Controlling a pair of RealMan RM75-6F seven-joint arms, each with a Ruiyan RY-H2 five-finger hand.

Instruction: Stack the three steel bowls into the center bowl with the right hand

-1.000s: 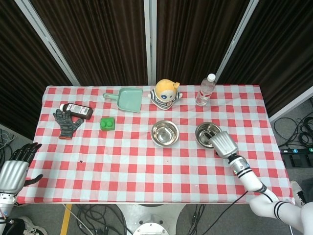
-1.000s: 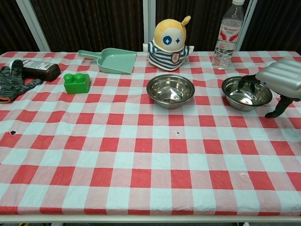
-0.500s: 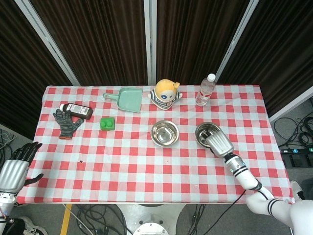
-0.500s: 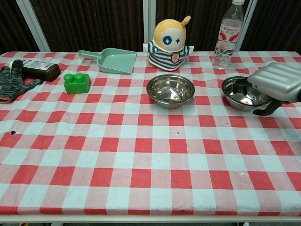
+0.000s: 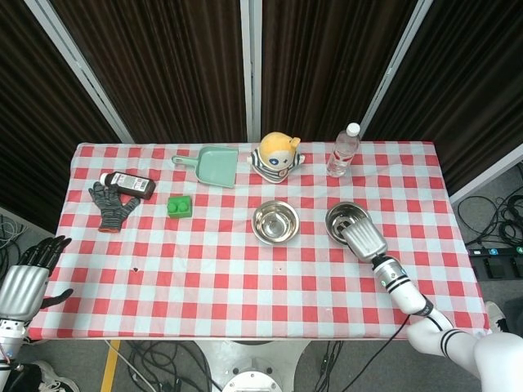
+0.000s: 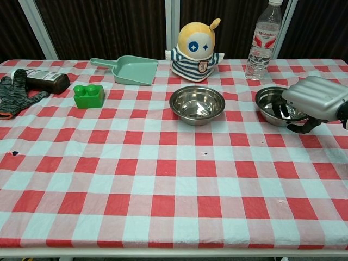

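Reaching into the right-hand steel bowl, the right robot hand had closed in on its near rim

On the checked bench (image 5: 245, 269), the centre bowl (image 6: 197, 104) sat untouched; the right robot hand (image 6: 315, 99) had slid leftward over the right bowl (image 6: 270, 103), fingers (image 6: 284, 106) hooked inside, thumb outside, apparently clamped on the rim, so lifting seemed next; the left robot hand (image 5: 29, 273) hung spread off the bench edge
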